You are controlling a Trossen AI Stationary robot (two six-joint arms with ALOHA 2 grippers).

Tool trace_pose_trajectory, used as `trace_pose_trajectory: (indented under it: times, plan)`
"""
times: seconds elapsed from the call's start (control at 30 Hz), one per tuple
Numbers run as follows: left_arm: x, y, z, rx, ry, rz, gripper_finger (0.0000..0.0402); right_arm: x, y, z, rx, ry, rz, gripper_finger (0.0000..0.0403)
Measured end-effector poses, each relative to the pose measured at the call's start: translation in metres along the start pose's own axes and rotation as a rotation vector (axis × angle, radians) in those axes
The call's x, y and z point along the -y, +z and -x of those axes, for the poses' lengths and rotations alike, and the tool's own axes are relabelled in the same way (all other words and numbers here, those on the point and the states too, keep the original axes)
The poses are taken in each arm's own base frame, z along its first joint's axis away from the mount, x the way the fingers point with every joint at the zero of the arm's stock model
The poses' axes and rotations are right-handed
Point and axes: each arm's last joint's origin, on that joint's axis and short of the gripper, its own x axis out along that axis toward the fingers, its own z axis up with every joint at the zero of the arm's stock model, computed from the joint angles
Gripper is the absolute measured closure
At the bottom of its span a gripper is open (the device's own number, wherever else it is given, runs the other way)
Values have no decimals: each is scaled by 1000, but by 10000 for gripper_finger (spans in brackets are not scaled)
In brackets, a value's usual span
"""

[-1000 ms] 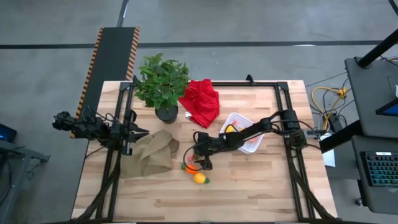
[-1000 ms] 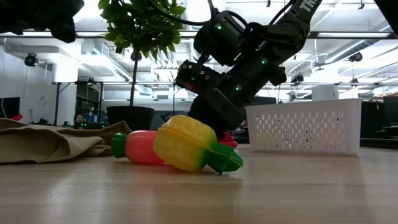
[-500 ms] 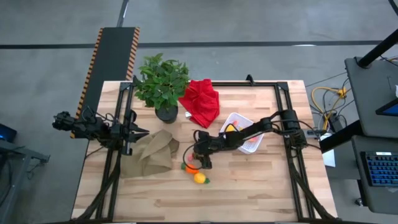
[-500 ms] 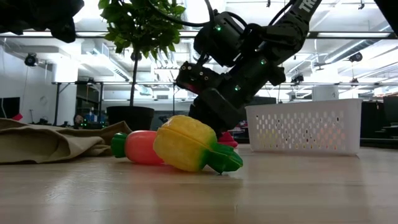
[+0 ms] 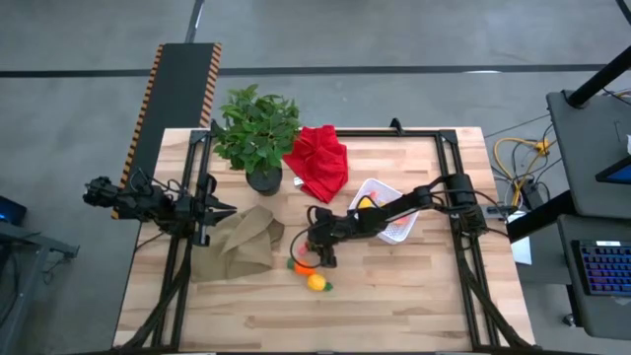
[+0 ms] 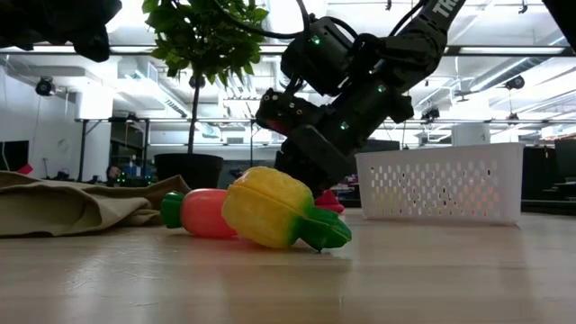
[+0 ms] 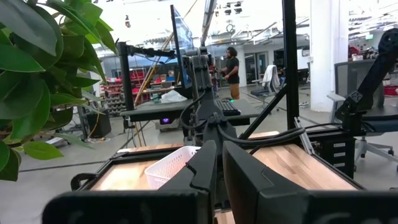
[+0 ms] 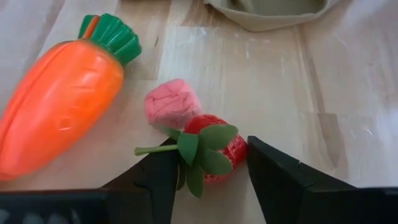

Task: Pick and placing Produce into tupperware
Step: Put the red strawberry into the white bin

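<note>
Butcher-block table point(image 5: 394, 316) seen from high view: potted plant point(image 5: 256, 133), red cloth point(image 5: 317, 161) and tan cloth point(image 5: 235, 247) toward the back and left. White tupperware point(image 5: 383, 211) sits right of centre w/ a yellow piece already inside. Right gripper point(image 5: 317, 253) is lowered just left of it, beside an orange carrot point(image 5: 301, 264); a yellow fruit point(image 5: 316, 282) lies near, toward the front edge. Left gripper point(image 5: 219, 209) is parked at the left edge by the tan cloth, well apart from the produce, so the right arm is far nearer.

Low view: yellow fruit is closest to camera, a pink-red piece w/ green tip beside it, right gripper angled down behind them, tupperware off to the side.

Left wrist view: left fingers point(image 7: 242, 168) are held nearly together w/ a narrow gap, nothing held.

Right wrist view: strawberry point(image 8: 214, 149) is clamped between the fingers point(image 8: 273, 171), its leafy stem pointing across toward one finger. A pink piece point(image 8: 171, 102) is just beyond it, carrot alongside. Judged: closing on the strawberry has just happened.
</note>
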Motion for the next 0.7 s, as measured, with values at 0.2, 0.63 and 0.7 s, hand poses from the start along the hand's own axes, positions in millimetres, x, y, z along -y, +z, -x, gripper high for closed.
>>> trace_pose_trajectory:
  times: [0.2, 0.63, 0.7]
  plan:
    - [0, 0, 0, 0, 0, 0, 387, -2, 3, 7, -12, 15, -2, 233]
    - [0, 0, 0, 1, 0, 0, 387, -2, 21, 32, 34, 4, 16, 233]
    - [0, 0, 0, 0, 0, 0, 387, -2, 26, 42, 39, 0, 34, 233]
